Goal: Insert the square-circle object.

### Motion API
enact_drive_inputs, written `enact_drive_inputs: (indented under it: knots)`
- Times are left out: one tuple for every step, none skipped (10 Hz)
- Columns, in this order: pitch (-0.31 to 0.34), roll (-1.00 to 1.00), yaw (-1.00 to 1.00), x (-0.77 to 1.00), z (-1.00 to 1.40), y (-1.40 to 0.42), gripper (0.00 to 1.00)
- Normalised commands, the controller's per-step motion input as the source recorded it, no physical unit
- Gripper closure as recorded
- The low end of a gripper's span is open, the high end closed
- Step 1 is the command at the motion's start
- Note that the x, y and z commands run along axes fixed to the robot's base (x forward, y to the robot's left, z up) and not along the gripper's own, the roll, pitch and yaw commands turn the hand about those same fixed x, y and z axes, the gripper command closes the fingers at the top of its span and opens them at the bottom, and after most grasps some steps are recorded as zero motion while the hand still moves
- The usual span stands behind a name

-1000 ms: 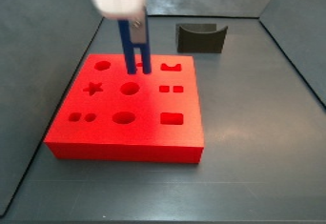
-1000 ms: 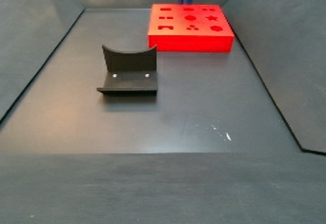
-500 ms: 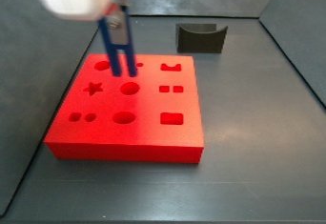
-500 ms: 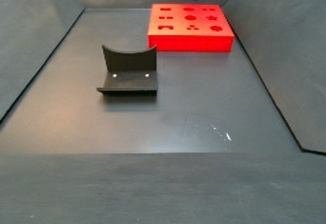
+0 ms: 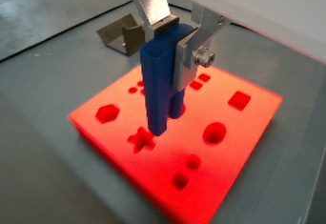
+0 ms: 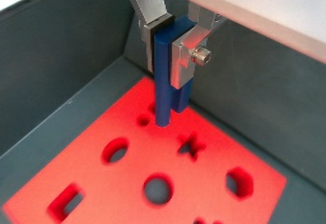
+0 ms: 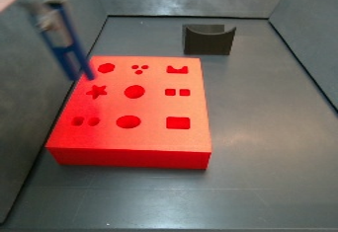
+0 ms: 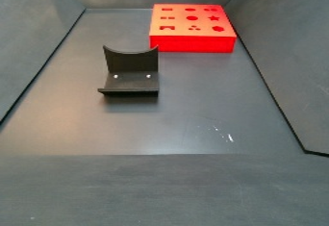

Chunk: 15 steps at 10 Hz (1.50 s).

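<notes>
My gripper [image 7: 53, 23] is shut on the blue square-circle object [image 7: 66, 54], a long bar with one square leg and one round leg. It holds the object tilted above the far left edge of the red block [image 7: 145, 142], with its lower end high above the holes. In both wrist views the silver fingers [image 5: 195, 45] [image 6: 192, 47] clamp the object's upper part [image 5: 160, 80] [image 6: 171, 87], and its lower end hangs well above the block's top [image 5: 242, 132] [image 6: 128, 185]. It does not touch the block.
The block's top has several shaped holes, among them a star [image 7: 95, 91] and circles [image 7: 133, 92]. The fixture [image 7: 209, 38] stands behind the block on the grey floor. It also shows in a side view [image 8: 129, 72], with the block [image 8: 193, 39] beyond it. Walls enclose the floor.
My gripper has carried the blue object leftward, from over the block's back middle to its far left edge. The object now hangs tilted.
</notes>
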Motion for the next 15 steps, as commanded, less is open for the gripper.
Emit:
enact_drive_inputs:
  knots:
    - [-0.226, 0.33, -0.12, -0.41, -0.55, -0.61, 1.00]
    - [-0.114, 0.29, -0.26, 0.55, -0.62, -0.55, 1.00]
    - [-0.111, 0.25, -0.21, 0.67, -0.66, -0.52, 1.00]
    - [-0.037, 0.21, -0.17, 0.73, -0.78, -0.45, 1.00]
    - [0.000, 0.12, -0.10, 0.71, -0.55, -0.17, 1.00]
    - [0.060, 0.00, 0.16, 0.68, -0.49, 0.00, 1.00]
    - [0.060, -0.12, 0.32, 0.75, -0.54, 0.00, 1.00]
    - [0.044, -0.10, 0.51, 0.43, -0.36, 0.00, 1.00]
    - [-0.023, -0.02, 0.10, -0.07, 0.00, 0.00, 1.00]
    - [0.000, 0.00, 0.00, 0.00, -0.02, 0.00, 1.00]
    - [0.000, 0.00, 0.28, 0.06, -0.29, -0.02, 1.00]
    - [-0.016, 0.00, 0.26, 0.00, -0.15, 0.00, 1.00]
    - [0.000, 0.00, 0.19, 0.00, -0.04, 0.00, 1.00]
    - [0.000, 0.00, 0.19, 0.00, -0.02, 0.00, 1.00]
    - [0.000, 0.02, 0.18, 0.04, -0.06, -0.04, 1.00]
